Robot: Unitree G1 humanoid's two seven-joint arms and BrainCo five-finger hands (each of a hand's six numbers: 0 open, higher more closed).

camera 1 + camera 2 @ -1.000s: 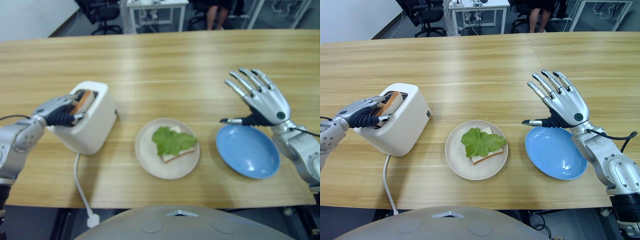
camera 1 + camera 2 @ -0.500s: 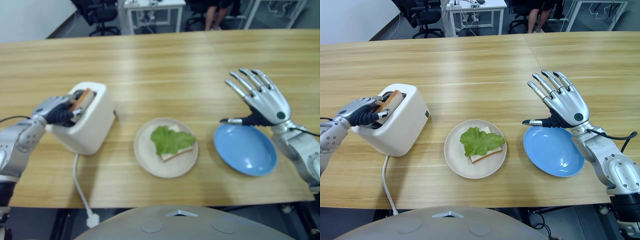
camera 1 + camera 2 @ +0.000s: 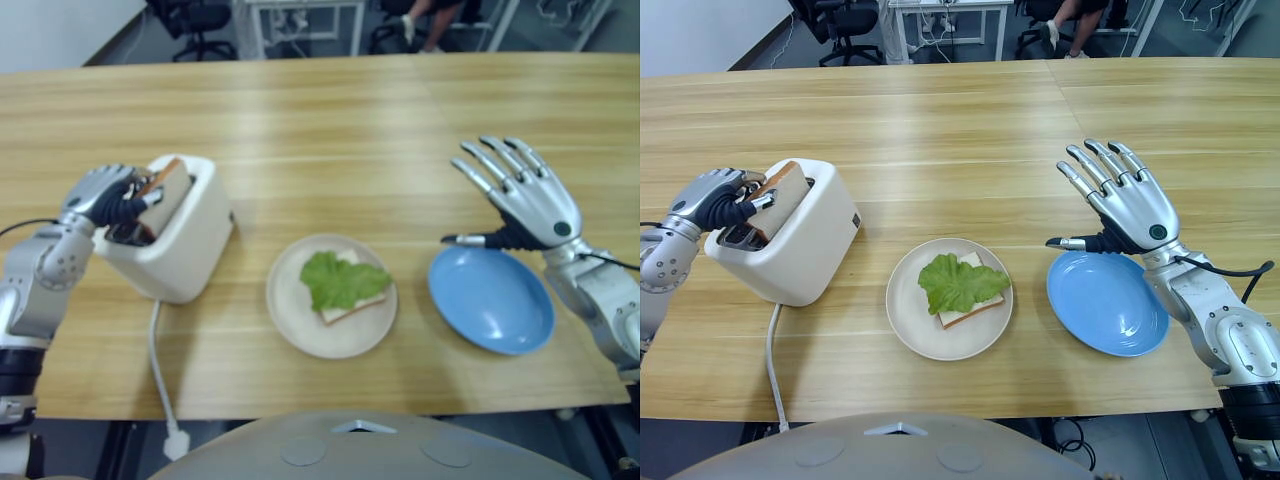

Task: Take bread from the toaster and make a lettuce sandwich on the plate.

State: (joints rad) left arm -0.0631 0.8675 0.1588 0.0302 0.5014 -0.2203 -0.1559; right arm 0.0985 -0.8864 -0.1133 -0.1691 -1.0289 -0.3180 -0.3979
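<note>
At the toaster (image 3: 805, 255), your left hand (image 3: 712, 203) is gripping the bread slice (image 3: 781, 194), which is standing half out of its slot. The plate (image 3: 908, 322) holding lettuce (image 3: 960, 282) is sitting to the bread's right; your right hand (image 3: 1127, 205) is hovering with fingers spread.

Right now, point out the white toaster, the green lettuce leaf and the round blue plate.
white toaster (image 3: 805, 250), right eye view, its front side wall
green lettuce leaf (image 3: 960, 283), right eye view, middle of the leaf
round blue plate (image 3: 1107, 305), right eye view, its bare inner surface
</note>
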